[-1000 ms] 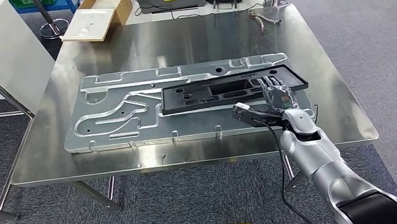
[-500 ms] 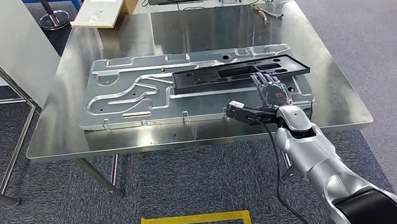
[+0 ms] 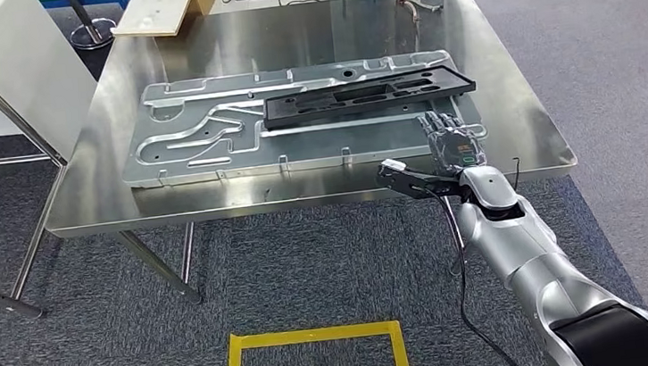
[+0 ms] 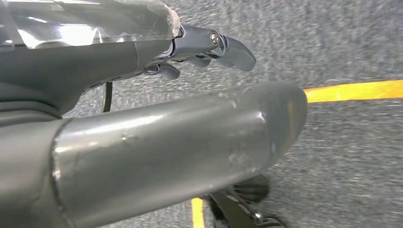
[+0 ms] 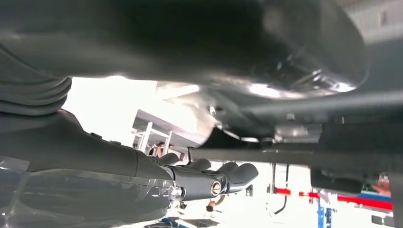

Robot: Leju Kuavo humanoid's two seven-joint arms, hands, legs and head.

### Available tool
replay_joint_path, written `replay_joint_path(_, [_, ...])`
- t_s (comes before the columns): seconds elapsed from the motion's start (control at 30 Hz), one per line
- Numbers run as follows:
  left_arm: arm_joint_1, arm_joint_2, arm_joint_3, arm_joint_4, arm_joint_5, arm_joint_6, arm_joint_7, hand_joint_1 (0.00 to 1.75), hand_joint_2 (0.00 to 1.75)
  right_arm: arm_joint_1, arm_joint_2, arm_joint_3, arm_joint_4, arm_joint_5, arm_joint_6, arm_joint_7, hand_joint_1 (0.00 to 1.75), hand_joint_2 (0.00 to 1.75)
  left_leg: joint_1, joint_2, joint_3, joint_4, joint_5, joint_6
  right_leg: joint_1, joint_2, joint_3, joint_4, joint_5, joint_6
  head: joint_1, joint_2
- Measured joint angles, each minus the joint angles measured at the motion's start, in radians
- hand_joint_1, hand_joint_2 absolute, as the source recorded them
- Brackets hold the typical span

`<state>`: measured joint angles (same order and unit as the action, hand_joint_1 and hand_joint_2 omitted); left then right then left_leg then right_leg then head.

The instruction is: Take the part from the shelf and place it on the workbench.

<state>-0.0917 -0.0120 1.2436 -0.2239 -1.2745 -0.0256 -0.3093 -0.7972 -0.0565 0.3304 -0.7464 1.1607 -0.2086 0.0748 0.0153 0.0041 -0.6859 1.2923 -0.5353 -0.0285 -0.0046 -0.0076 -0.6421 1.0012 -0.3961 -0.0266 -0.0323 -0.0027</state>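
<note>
On the left, my left robot hand (image 4: 209,47) hangs low over grey carpet with a yellow tape line; its fingers look open, holding nothing, as far as I can tell.

Across the middle of the shiny steel surface (image 3: 289,38) lies a large, flat, silver metal plate with pressed channels (image 3: 208,136), its long side running parallel to the near edge. On top of that plate, toward the right end, sits the long black rectangular moulded part with cut-outs (image 3: 368,95), lying flat and slightly skewed, clear of my fingers.

Further right, my right robot hand (image 3: 451,139) hovers palm down near the near-right corner of the surface, fingers (image 3: 440,122) stretched out and slightly apart, holding nothing, just short of the part's near edge.

I judge the placing done: the part is on the workbench and my hand has let go. What remains is the retreat. That calls for lifting my right hand further up and drawing the arm toward me, without brushing the part or catching the plate's raised near-edge tabs.
</note>
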Motion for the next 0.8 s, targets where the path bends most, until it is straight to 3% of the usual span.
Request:
replay_joint_path(0.03, [-0.001, 0.0, 0.0, 0.0, 0.0, 0.0, 0.0, 0.0, 0.0, 0.0, -0.002, 0.002, -0.001, 0.001, 0.002, -0.001, 0.0, 0.0, 0.0, 0.0, 0.039, -0.038, 0.028, 0.001, 0.0, 0.0, -0.017, 0.005, 0.01, 0.003, 0.0, 0.0])
replay_joint_path(0.07, [-0.003, 0.0, 0.0, 0.0, 0.0, 0.0, 0.0, 0.0, 0.0, 0.0, -0.002, 0.004, -0.003, 0.003, 0.004, -0.001, 0.0, 0.0, 0.0, 0.0, 0.088, -0.098, 0.038, 0.003, 0.0, 0.001, -0.032, 0.011, 0.019, 0.007, 0.0, 0.0])
replay_joint_path(0.13, [-0.007, 0.001, 0.0, 0.0, 0.0, -0.002, 0.001, 0.0, 0.0, -0.003, -0.004, 0.006, -0.013, 0.005, 0.008, -0.002, 0.0, 0.0, -0.005, -0.002, 0.172, -0.221, 0.019, 0.012, 0.001, 0.0, -0.052, 0.022, 0.035, 0.017, 0.0, 0.0])
replay_joint_path(0.2, [-0.01, 0.001, 0.0, 0.0, 0.0, -0.003, 0.001, 0.0, 0.0, -0.008, -0.005, 0.009, -0.02, 0.006, 0.01, -0.002, 0.0, 0.0, -0.01, -0.005, 0.193, -0.268, 0.004, 0.026, 0.001, -0.003, -0.057, 0.021, 0.054, 0.028, 0.0, 0.0])
replay_joint_path(0.27, [-0.009, 0.0, 0.0, 0.0, 0.0, -0.004, 0.002, 0.0, 0.0, -0.011, -0.004, 0.014, -0.021, 0.007, 0.012, -0.002, 0.0, 0.0, -0.008, -0.003, 0.181, -0.271, 0.024, 0.043, -0.001, -0.003, -0.06, 0.016, 0.063, 0.039, 0.0, 0.0])
replay_joint_path(0.3, [-0.008, 0.0, 0.0, 0.0, 0.0, -0.005, 0.002, 0.0, 0.0, -0.01, -0.003, 0.015, -0.021, 0.008, 0.014, -0.002, 0.0, 0.0, -0.007, -0.001, 0.172, -0.273, 0.037, 0.052, -0.003, -0.001, -0.067, 0.028, 0.042, 0.045, 0.0, 0.0])
replay_joint_path(0.33, [-0.008, 0.0, 0.0, 0.001, 0.0, -0.005, 0.002, 0.0, 0.0, -0.01, 0.0, 0.017, -0.022, 0.009, 0.015, -0.002, 0.0, 0.0, -0.006, 0.002, 0.161, -0.276, 0.052, 0.06, -0.004, 0.0, -0.079, 0.058, 0.001, 0.049, 0.0, 0.0])
replay_joint_path(0.4, [-0.009, 0.0, 0.0, 0.001, 0.0, -0.006, 0.002, 0.0, 0.0, -0.01, 0.004, 0.019, -0.023, 0.013, 0.015, -0.002, 0.0, 0.0, -0.006, 0.004, 0.128, -0.276, 0.079, 0.069, -0.007, 0.003, -0.108, 0.172, -0.111, 0.056, 0.0, 0.0])
replay_joint_path(0.43, [-0.009, 0.0, 0.0, 0.001, 0.0, -0.006, 0.002, 0.0, 0.0, -0.01, 0.007, 0.021, -0.024, 0.017, 0.014, -0.002, 0.0, 0.0, -0.006, 0.004, 0.11, -0.275, 0.093, 0.07, -0.007, 0.003, -0.119, 0.234, -0.147, 0.058, 0.0, 0.0])
replay_joint_path(0.47, [-0.009, 0.0, 0.0, 0.001, 0.0, -0.007, 0.002, 0.0, 0.0, -0.009, 0.009, 0.023, -0.024, 0.02, 0.012, -0.002, 0.0, 0.0, -0.006, 0.004, 0.091, -0.274, 0.107, 0.069, -0.008, 0.003, -0.119, 0.28, -0.157, 0.059, 0.0, 0.0])
replay_joint_path(0.53, [-0.009, -0.001, 0.0, 0.001, 0.002, -0.007, 0.003, 0.0, 0.0, -0.008, 0.011, 0.028, -0.025, 0.025, 0.008, -0.002, 0.0, 0.0, -0.007, 0.004, 0.053, -0.273, 0.134, 0.065, -0.008, 0.003, -0.077, 0.289, -0.118, 0.056, 0.0, 0.0])
replay_joint_path(0.6, [-0.01, -0.004, 0.0, 0.001, 0.005, -0.007, 0.003, 0.0, 0.0, -0.007, 0.011, 0.033, -0.033, 0.023, -0.001, -0.003, 0.0, 0.0, -0.01, 0.004, 0.024, -0.273, 0.159, 0.06, -0.003, 0.004, 0.031, 0.181, -0.091, 0.043, 0.0, 0.0])
replay_joint_path(0.67, [-0.01, -0.008, 0.001, 0.001, 0.01, -0.006, 0.001, 0.0, 0.0, -0.001, 0.012, 0.034, -0.052, 0.009, -0.025, -0.01, 0.0, 0.0, -0.012, 0.004, 0.01, -0.273, 0.181, 0.051, 0.004, 0.004, 0.137, 0.042, -0.119, 0.03, 0.0, 0.0])
replay_joint_path(0.7, [-0.01, -0.009, 0.002, 0.001, 0.013, -0.006, 0.0, 0.0, 0.0, 0.011, 0.012, 0.034, -0.067, -0.004, -0.045, -0.017, 0.0, 0.0, -0.011, 0.004, 0.007, -0.276, 0.193, 0.045, 0.008, 0.004, 0.164, -0.001, -0.132, 0.026, 0.0, 0.0])
replay_joint_path(0.73, [-0.01, -0.01, 0.003, 0.001, 0.017, -0.005, -0.003, 0.0, 0.0, 0.034, 0.012, 0.032, -0.087, -0.02, -0.071, -0.026, 0.0, 0.0, -0.009, 0.004, 0.006, -0.281, 0.205, 0.038, 0.009, 0.003, 0.169, -0.024, -0.133, 0.023, 0.0, 0.0])
replay_joint_path(0.77, [-0.009, -0.012, 0.005, 0.001, 0.023, -0.003, -0.005, 0.0, 0.0, 0.07, 0.012, 0.029, -0.111, -0.039, -0.1, -0.037, 0.0, 0.0, -0.006, 0.002, 0.005, -0.285, 0.211, 0.032, 0.009, 0.0, 0.166, -0.031, -0.122, 0.019, 0.0, 0.0])
replay_joint_path(0.8, [-0.007, -0.014, 0.008, 0.001, 0.029, 0.0, -0.008, 0.0, 0.0, 0.118, 0.012, 0.024, -0.142, -0.061, -0.131, -0.051, 0.0, 0.0, -0.004, 0.0, 0.001, -0.278, 0.197, 0.027, 0.008, -0.005, 0.162, -0.037, -0.109, 0.012, 0.0, 0.0])
